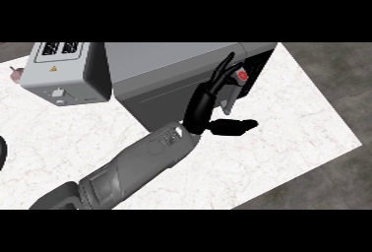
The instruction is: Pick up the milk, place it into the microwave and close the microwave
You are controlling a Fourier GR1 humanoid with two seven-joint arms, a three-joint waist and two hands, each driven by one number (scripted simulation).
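The grey microwave [174, 69] stands at the back middle of the white marble counter [276, 142], front face turned toward me. Its door [163, 101] looks flat against the body, and a red button [242, 75] shows on the dark panel at its right end. My right hand [207, 106] reaches in from the lower left, open, its straight fingers [222, 74] lying along the front beside that panel and the thumb sticking out to the right. No milk shows anywhere. A thin black curve [3, 152] at the left edge may be my left hand.
A light grey toaster [62, 74] sits just left of the microwave, with a small pinkish object [15, 74] beyond it at the view's edge. The counter's right and front edges run diagonally, with grey floor [327, 187] past them.
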